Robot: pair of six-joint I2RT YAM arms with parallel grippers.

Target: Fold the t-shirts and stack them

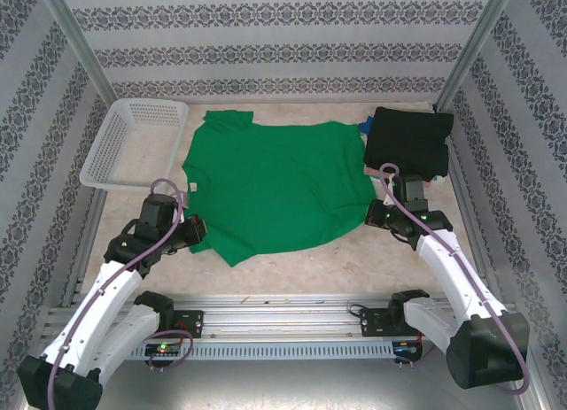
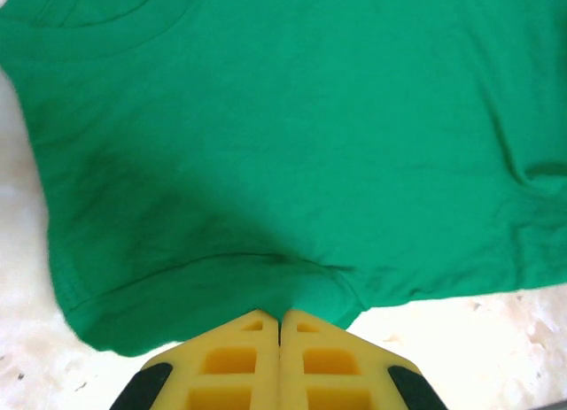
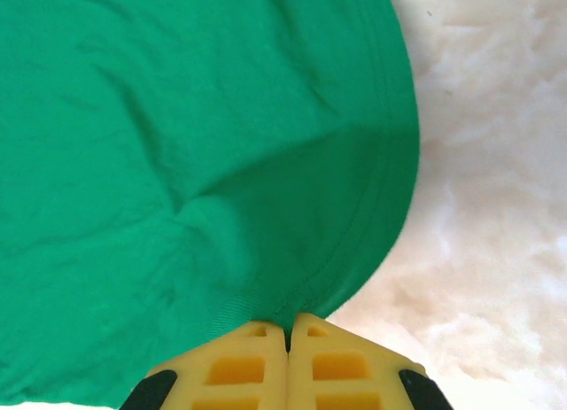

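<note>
This is a robotics lab cell dressed up to look homely rather than a lived-in room: a left arm (image 1: 97, 308) and a right arm (image 1: 452, 268), trailing looping cables (image 1: 162, 181), are bolted to an aluminium rail (image 1: 283, 305) at the near edge of a marble-look table (image 1: 372, 259). Bare metal posts (image 1: 80, 47) frame the booth, and walls (image 1: 283, 47) with a repeating printed pattern close it on three sides. A white lattice basket (image 1: 133, 135) and a green t-shirt (image 1: 275, 189) spread flat serve as laundry props.
</note>
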